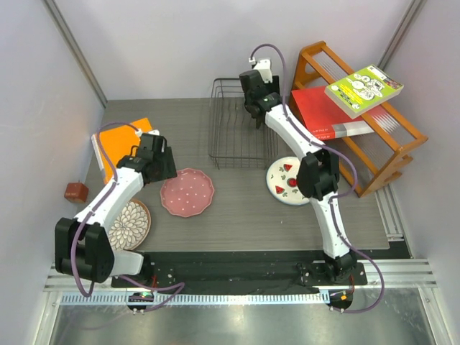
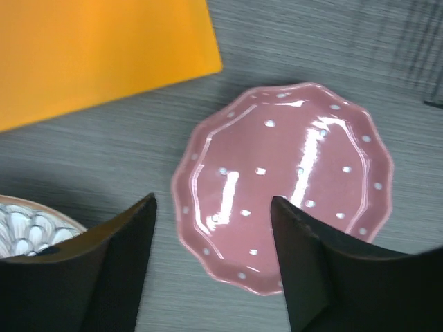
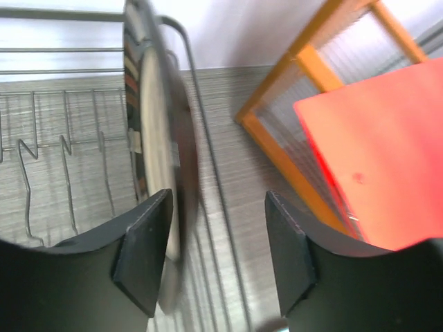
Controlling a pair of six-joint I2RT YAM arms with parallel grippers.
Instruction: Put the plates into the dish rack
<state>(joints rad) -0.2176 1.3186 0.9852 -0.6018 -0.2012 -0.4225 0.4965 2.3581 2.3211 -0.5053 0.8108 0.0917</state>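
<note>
The pink scalloped plate (image 1: 187, 192) lies flat mid-table; in the left wrist view (image 2: 291, 173) it is just ahead of my fingers. My left gripper (image 1: 162, 162) (image 2: 213, 200) is open and empty, above the plate's left edge. The brown-rimmed petal plate (image 1: 129, 224) (image 2: 28, 221) lies near left. The white fruit plate (image 1: 284, 180) lies right of centre, partly under the right arm. The black wire dish rack (image 1: 230, 133) (image 3: 62, 138) stands at the back. The dark-rimmed plate (image 3: 156, 138) stands on edge in it. My right gripper (image 1: 257, 115) (image 3: 219, 197) is open beside that plate.
An orange wooden shelf rack (image 1: 374, 144) (image 3: 277, 131) at the right holds a red book (image 1: 323, 111) (image 3: 387, 152) and a green book (image 1: 363, 90). An orange board (image 1: 122, 140) (image 2: 97, 55) lies at the back left. A small red-brown object (image 1: 75, 191) sits off the table's left edge.
</note>
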